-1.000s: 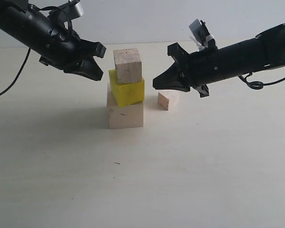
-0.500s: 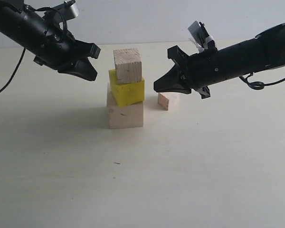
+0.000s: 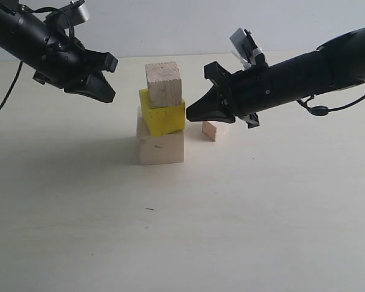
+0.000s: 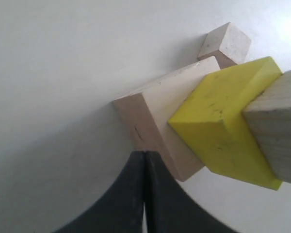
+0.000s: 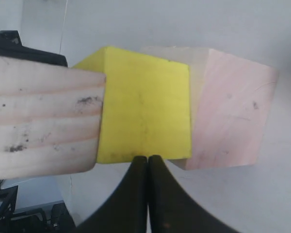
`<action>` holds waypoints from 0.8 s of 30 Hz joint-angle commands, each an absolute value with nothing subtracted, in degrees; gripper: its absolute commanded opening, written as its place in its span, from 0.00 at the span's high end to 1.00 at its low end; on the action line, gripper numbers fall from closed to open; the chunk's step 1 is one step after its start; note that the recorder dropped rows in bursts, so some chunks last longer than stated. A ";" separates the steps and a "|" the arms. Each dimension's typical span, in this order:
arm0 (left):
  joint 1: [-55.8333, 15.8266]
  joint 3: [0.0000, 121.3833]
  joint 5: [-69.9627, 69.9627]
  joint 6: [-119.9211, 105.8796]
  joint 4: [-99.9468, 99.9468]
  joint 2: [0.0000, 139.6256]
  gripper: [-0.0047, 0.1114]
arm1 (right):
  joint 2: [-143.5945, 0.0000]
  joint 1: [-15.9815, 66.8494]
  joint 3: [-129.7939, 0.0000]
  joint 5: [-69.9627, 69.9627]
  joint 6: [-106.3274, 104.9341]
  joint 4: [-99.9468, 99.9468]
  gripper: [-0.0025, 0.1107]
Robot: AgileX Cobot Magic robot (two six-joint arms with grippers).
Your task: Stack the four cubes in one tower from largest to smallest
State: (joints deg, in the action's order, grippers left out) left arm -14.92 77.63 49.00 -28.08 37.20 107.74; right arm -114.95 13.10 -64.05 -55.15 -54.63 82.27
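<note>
Three cubes stand stacked: the large wooden cube (image 3: 161, 148) on the table, the yellow cube (image 3: 163, 114) on it and turned a little askew, the medium wooden cube (image 3: 163, 84) on top. The small wooden cube (image 3: 209, 130) sits on the table just right of the stack, partly behind my right gripper (image 3: 190, 114). That gripper is shut and empty, its tip close beside the yellow cube (image 5: 145, 116). My left gripper (image 3: 109, 97) is shut and empty, hanging up and to the left of the stack. The left wrist view shows the large cube (image 4: 155, 116) and the small cube (image 4: 225, 43).
The pale table (image 3: 182, 231) stretches bare in front of the stack. A white wall (image 3: 170, 24) runs along the back. Black cables trail from both arms at the view's sides.
My left gripper has drawn back to the left, away from the stack. My right gripper has slid left, closer to the yellow cube. The cubes have not moved.
</note>
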 commanded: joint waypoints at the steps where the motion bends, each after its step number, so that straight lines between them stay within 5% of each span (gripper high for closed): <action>1: -14.88 77.48 50.10 -28.23 37.40 106.83 0.96 | -114.80 13.36 -64.37 -54.87 -55.44 82.28 0.98; 24: -14.88 77.48 50.67 -28.35 37.61 105.99 0.96 | -115.93 14.35 -64.37 -55.57 -55.34 82.80 0.98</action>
